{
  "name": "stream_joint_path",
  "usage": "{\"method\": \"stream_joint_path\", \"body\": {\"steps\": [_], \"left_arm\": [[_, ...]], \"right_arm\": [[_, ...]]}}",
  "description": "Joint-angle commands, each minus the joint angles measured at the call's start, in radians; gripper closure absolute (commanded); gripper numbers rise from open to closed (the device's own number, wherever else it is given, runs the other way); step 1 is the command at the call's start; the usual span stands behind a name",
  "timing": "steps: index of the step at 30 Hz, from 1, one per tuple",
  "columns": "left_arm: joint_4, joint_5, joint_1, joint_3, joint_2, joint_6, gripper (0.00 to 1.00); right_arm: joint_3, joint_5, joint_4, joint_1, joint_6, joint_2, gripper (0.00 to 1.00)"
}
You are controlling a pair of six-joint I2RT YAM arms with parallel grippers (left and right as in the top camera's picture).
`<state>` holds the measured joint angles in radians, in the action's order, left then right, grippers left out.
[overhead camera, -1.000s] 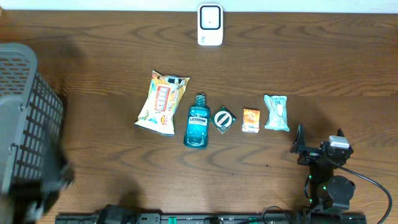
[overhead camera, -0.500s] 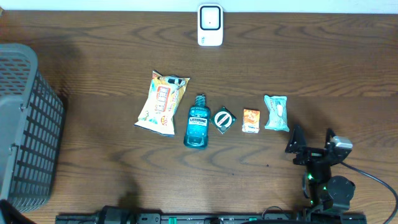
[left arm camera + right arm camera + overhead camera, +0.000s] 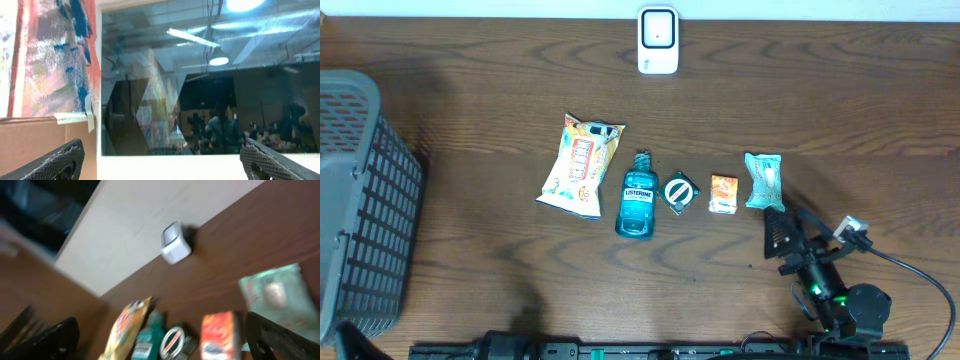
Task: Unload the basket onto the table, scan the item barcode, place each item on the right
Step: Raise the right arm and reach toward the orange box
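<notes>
The grey basket [image 3: 370, 200] stands at the left edge; its contents cannot be determined. At centre frame, in a row: snack bag [image 3: 580, 165], mouthwash bottle [image 3: 638, 197], round packet [image 3: 680, 191], orange packet [image 3: 723, 193], green packet [image 3: 764, 181]. The scanner [image 3: 658, 40] sits top centre. The left claw [image 3: 160, 160] and right claw [image 3: 162, 339] are spread wide, holding nothing.

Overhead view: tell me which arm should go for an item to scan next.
Right. Its open end effector sits close beside the pale green packet, which also shows in its wrist view. The left end effector faces a window, pointing away from the table.
</notes>
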<state>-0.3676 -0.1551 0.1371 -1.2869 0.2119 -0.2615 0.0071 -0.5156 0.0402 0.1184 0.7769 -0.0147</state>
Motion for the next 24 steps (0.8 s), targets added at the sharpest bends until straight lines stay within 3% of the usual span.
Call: {"method": "stream_joint_path", "body": {"steps": [1, 6, 13, 17, 21, 24], "left_arm": [[0.010, 0.013, -0.005, 0.012, 0.002, 0.012, 0.02], [0.010, 0.013, -0.005, 0.028, -0.002, 0.012, 0.02], [0.042, 0.013, -0.005, 0.098, -0.069, 0.013, 0.02], [0.093, 0.013, -0.005, 0.174, -0.166, 0.013, 0.02], [0.089, 0.008, -0.005, 0.205, -0.206, 0.013, 0.02], [0.093, 0.005, -0.004, 0.226, -0.209, 0.012, 0.02]], "right_arm": [[-0.002, -0.239, 0.016, 0.002, -0.066, -0.004, 0.01], [-0.002, -0.304, 0.024, -0.006, -0.056, -0.047, 0.01], [-0.002, -0.311, 0.021, -0.008, 0.153, -0.106, 0.01], [-0.002, -0.230, 0.005, -0.008, 0.166, -0.106, 0.01], [-0.002, -0.164, 0.001, -0.008, 0.349, -0.106, 0.02], [-0.002, -0.164, 0.005, -0.009, 0.464, -0.106, 0.07]]}}
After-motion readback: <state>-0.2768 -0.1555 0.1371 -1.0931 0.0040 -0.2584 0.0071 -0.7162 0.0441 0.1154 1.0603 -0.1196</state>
